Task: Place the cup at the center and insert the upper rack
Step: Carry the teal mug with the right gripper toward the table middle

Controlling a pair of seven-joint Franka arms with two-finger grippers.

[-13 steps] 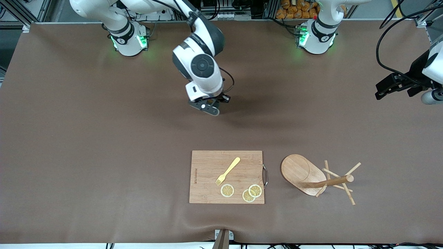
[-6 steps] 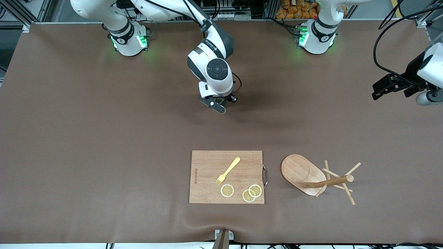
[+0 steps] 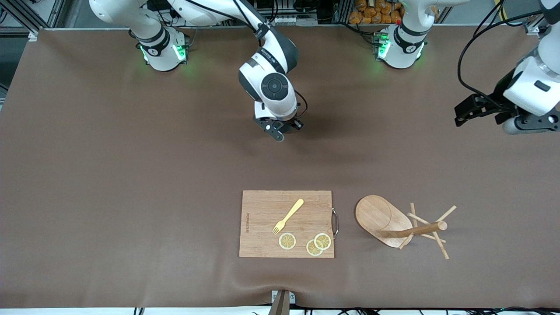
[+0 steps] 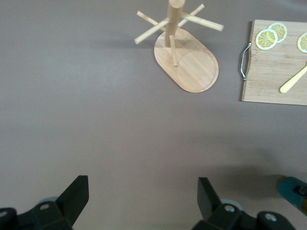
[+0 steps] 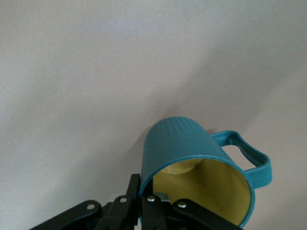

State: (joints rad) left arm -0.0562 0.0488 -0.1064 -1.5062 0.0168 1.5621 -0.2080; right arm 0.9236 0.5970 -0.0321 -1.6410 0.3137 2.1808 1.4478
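The brown counter (image 3: 131, 175) filled nearly the whole front picture. The right arm came down from the upper left of that picture and hung over the upper middle. The left arm was at the right edge, moving in toward the left.

A wooden board (image 3: 262, 236) lay in the lower middle, with a yellow fork (image 3: 288, 215) and three lemon slices (image 3: 287, 241) on it. Just beside its metal handle, toward the lower right, the rack (image 3: 385, 221) stood on its oval base. From so high up, its post seemed to lean over.

The right hand (image 3: 280, 131) was closed tight on the rim of the cup (image 5: 192, 163). In the right wrist picture the cup filled the lower middle, tipped so its yellow inside showed, handle sticking out to the right. It was over bare counter, and I could not tell if it touched down.

The left hand (image 4: 144, 196) was wide open and held nothing. It looked down at bare counter, with the rack in the top middle of its picture.

The cup was about at the middle but not let go yet. The rack was still untouched, so that part was all left to do.
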